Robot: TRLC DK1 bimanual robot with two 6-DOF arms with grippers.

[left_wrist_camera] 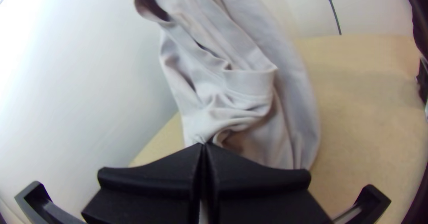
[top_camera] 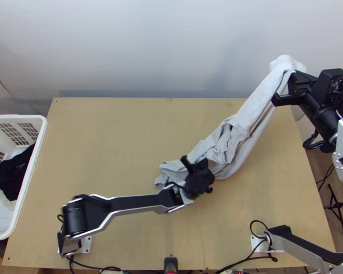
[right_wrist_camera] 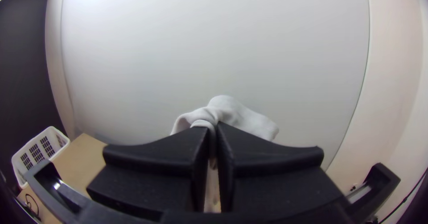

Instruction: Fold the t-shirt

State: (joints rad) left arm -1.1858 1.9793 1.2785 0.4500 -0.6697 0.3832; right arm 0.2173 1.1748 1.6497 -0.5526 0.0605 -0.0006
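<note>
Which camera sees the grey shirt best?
The top view, because it shows the shirt stretching from the table up to the right gripper. The left wrist view shows its folds close up, pinched by the left gripper. The right wrist view shows a bunched part held in the right gripper.

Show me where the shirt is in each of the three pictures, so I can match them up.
Top view: the shirt slants from mid-table up to the upper right.
Left wrist view: the shirt stretches away from the left gripper.
Right wrist view: the shirt bunches at the right gripper.
Shared landmark: the light wooden table.
</note>
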